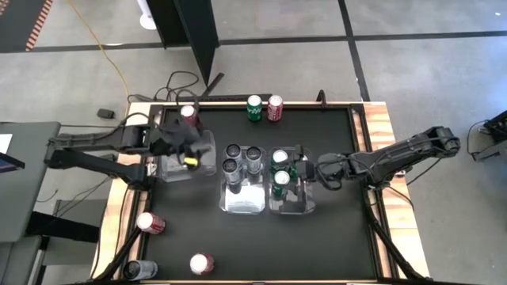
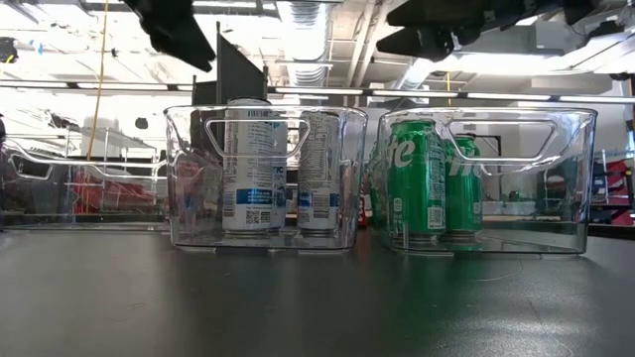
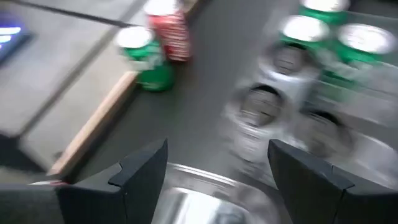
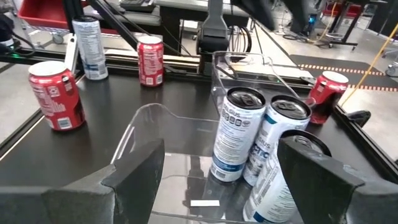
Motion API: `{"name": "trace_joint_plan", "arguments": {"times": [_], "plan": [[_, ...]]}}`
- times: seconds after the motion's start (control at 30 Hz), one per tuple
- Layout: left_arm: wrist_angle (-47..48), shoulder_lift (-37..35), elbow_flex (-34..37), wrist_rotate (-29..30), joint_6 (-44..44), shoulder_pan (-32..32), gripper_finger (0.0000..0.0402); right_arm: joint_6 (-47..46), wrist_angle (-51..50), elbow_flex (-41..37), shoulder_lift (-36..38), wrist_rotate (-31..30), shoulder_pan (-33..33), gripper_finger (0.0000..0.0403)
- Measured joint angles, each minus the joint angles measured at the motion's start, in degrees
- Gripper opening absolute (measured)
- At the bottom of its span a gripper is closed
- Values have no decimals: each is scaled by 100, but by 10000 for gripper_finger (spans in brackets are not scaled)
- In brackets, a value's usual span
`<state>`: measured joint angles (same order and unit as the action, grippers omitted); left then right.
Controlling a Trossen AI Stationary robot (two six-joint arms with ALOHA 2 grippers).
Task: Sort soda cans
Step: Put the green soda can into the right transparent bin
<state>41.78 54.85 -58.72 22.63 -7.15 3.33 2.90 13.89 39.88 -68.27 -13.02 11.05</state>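
Three clear bins stand side by side mid-table. The left bin [image 1: 202, 162] holds no can that I can see. The middle bin [image 1: 244, 198] holds three silver cans [image 1: 242, 157]. The right bin [image 1: 291, 207] holds three green cans [image 1: 280, 170]. My left gripper [image 1: 186, 150] hovers open over the left bin, its fingers [image 3: 140, 174] apart above the bin's rim. My right gripper [image 1: 299, 170] is open over the right bin, facing the silver cans [image 4: 261, 137]. A red can [image 1: 188, 113] stands on the table just beyond the left bin's far end.
A green can [image 1: 254, 107] and a red can [image 1: 275, 107] stand at the table's far edge. Near the front left stand a red can [image 1: 150, 223], a silver can [image 1: 139, 269] and another red can [image 1: 201, 264]. The raised wooden border [image 1: 379, 127] frames the mat.
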Motion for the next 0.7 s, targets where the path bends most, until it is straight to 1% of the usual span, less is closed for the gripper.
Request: {"name": "trace_joint_plan", "arguments": {"times": [0.07,0.13,0.2,0.3,0.47,0.6,0.7], "plan": [[132,-16,-2,-384,-30,-228,271,2,0,0,0,1,0,330],[327,-7,-1,-642,-130,-457,271,2,2,0,0,0,3,330],[470,61,-2,-718,-291,-702,271,2,0,0,0,0,7,330],[573,155,2,-654,-463,-1086,271,1,2,0,0,0,11,330],[531,336,2,-295,-590,-1729,266,-33,2,0,0,0,11,330],[655,424,2,-371,-1068,-2016,260,-52,9,0,0,-2,11,330],[1012,446,-69,-538,-1580,-2225,255,-50,7,0,0,-2,11,330]]}}
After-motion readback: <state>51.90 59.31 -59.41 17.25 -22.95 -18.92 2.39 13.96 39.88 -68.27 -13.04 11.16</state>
